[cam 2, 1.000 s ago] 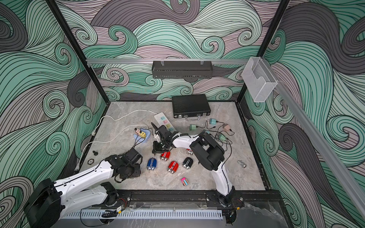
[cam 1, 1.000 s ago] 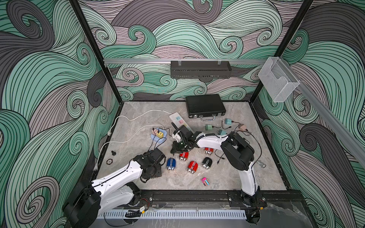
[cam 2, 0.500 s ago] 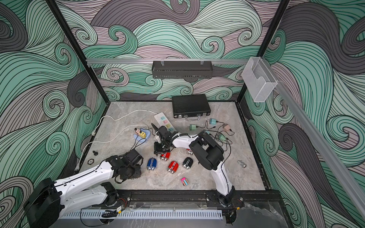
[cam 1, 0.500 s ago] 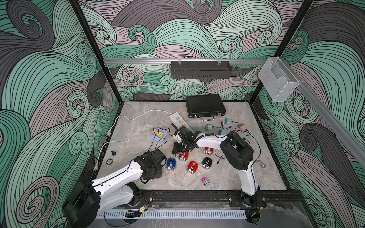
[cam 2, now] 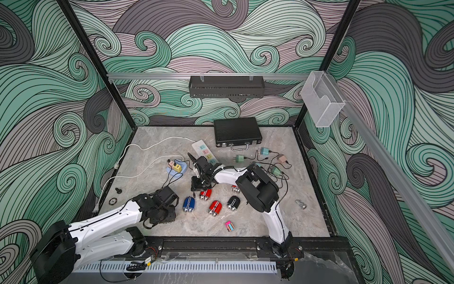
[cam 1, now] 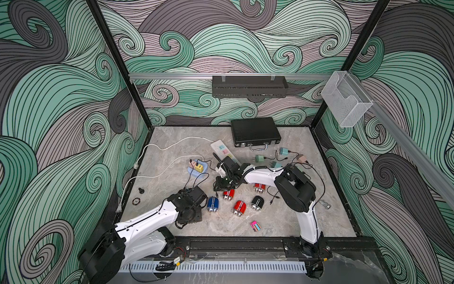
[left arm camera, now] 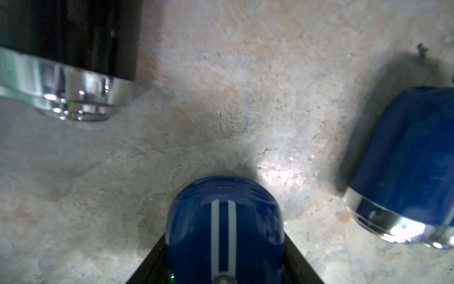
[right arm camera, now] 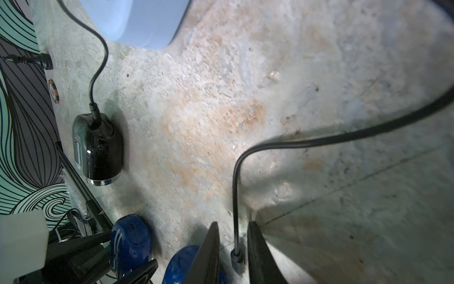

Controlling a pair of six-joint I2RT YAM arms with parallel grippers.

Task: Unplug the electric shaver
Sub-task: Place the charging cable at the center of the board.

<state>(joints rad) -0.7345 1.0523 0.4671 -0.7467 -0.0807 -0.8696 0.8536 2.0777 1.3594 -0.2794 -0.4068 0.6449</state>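
Gripping, left gripper (left arm camera: 224, 239): clamped on the striped blue shaver (left arm camera: 224, 216); one black finger (left arm camera: 152, 270) pressed against each flank in the left wrist view
Striped blue shaver: sat near the front-left of the marble table (left arm camera: 245, 73), hidden beneath the left arm in both top views; whether it rested on the surface or hung just above it, I could not tell; the slot-shaped port on its end was bare
Right gripper (right arm camera: 233, 223): pointed down at the table, jaws narrowly apart; a slim gap showed on either side of the plug
Plug (right arm camera: 237, 260): black, free of any socket, between the right fingers; its cable (right arm camera: 319, 140) curved away across the table
Black shaver (right arm camera: 98, 150): lay apart, its own lead plugged in
Second blue shaver (left arm camera: 403, 172): lay near the held one, not touching
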